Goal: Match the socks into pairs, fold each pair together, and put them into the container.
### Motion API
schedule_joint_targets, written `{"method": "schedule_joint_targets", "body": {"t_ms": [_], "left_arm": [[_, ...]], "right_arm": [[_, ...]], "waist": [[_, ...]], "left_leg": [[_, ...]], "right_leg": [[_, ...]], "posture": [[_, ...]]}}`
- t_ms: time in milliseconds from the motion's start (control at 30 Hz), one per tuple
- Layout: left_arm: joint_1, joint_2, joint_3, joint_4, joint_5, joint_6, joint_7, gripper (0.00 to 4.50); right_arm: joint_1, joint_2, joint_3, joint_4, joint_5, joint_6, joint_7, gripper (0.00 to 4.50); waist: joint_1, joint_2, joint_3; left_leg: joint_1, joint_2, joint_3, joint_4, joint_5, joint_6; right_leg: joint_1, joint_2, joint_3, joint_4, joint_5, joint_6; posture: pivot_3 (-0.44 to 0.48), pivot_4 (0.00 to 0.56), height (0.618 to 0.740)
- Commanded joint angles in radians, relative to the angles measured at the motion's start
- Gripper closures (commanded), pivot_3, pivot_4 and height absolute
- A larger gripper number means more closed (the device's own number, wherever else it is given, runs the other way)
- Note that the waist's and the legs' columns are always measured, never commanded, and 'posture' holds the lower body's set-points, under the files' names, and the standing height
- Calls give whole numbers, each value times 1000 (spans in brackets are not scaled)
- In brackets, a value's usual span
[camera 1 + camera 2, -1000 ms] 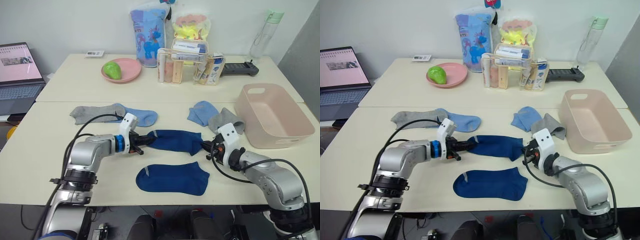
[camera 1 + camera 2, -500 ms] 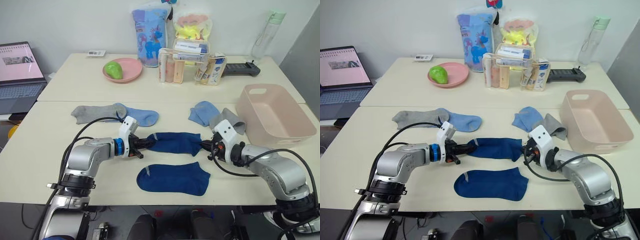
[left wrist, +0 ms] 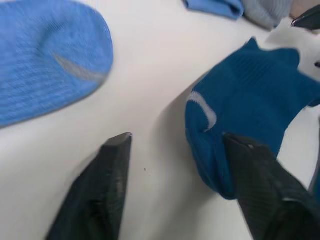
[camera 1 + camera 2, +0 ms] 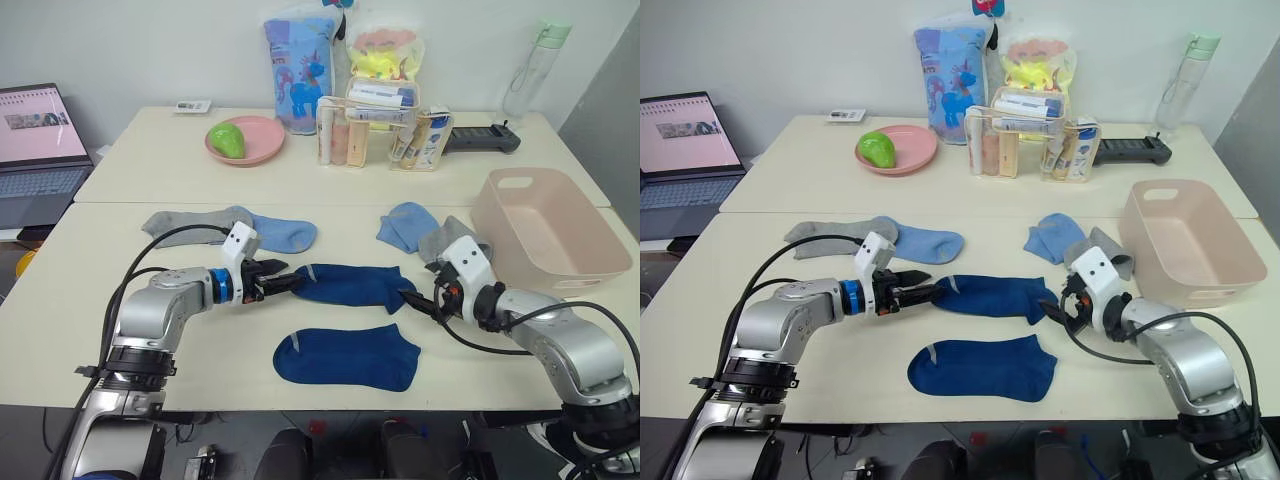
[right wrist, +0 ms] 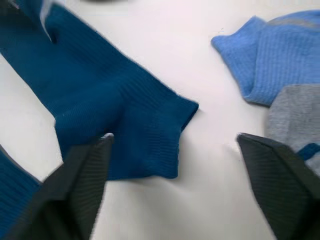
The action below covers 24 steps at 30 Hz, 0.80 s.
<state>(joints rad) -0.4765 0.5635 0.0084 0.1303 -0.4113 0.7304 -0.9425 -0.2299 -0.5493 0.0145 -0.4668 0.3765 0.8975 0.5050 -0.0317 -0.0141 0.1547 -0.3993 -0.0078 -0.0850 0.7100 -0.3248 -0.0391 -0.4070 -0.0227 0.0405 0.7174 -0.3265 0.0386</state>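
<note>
On the cream table (image 4: 60, 300), one navy sock (image 4: 350, 283) lies between both grippers, a second navy sock (image 4: 347, 356) lying nearer. Left gripper (image 3: 175, 150) is seen parted beside its toe; right gripper (image 5: 172, 145) is spread before its cuff, nothing held. Pink container (image 4: 545, 240) is set right.

Socks (image 4: 350, 285) mid-table (image 4: 60, 300); container (image 4: 545, 235) right of them.

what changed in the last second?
Both grippers let go of the upper navy sock and backed off its ends: left gripper and right gripper now open. That sock lies rumpled on the table. The lower navy sock, other socks and container stayed put.
</note>
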Motion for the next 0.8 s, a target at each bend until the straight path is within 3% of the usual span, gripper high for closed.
{"method": "schedule_joint_targets", "body": {"t_ms": [33,200,300,333,433,567,733,800], "left_arm": [[-34,-27,8,19,-21,-9,-3,1237],[-55,-56,-48,68,27,-29,3,1237],[-76,-78,-71,121,53,-55,14,1826],[-79,-78,-78,128,57,-60,4,2139],[-86,-87,-88,135,57,-69,-10,3083],[-88,-99,-79,127,47,-80,-17,4363],[-64,-91,-35,62,7,-67,-24,4500],[-52,-87,-11,19,-25,-48,-21,4500]], "right_arm": [[50,76,-71,-53,27,-5,-73,53],[78,161,-52,-19,-1,-8,-145,53],[74,197,-34,9,-5,-3,-166,0],[74,197,-27,11,-5,-2,-163,184],[75,192,-7,5,4,3,-148,975],[68,197,8,-7,16,9,-141,2435],[65,188,-2,-27,24,0,-127,4246],[62,174,-13,-41,28,2,-116,4476]], "waist": [[0,0,0],[-1,0,0],[-1,0,0],[-1,0,0],[-1,0,0],[-1,0,0],[-1,0,0],[-1,0,0]], "left_leg": [[0,0,0,0,0,0],[0,0,1,0,0,0],[1,0,1,0,0,0],[1,0,1,0,0,0],[1,-1,2,0,0,-1],[1,0,1,0,0,-1],[1,0,1,0,0,-1],[1,0,1,0,0,-1]], "right_leg": [[0,0,0,0,0,0],[0,0,0,0,0,0],[0,1,-1,1,0,0],[0,1,-1,1,0,0],[0,1,-1,1,0,0],[0,1,-1,1,0,0],[0,1,-1,1,0,0],[0,1,-1,1,0,0]], "posture": [[0,150,703],[0,150,703],[0,150,703],[0,150,703],[0,150,703],[0,150,703],[0,150,703],[0,150,703]]}}
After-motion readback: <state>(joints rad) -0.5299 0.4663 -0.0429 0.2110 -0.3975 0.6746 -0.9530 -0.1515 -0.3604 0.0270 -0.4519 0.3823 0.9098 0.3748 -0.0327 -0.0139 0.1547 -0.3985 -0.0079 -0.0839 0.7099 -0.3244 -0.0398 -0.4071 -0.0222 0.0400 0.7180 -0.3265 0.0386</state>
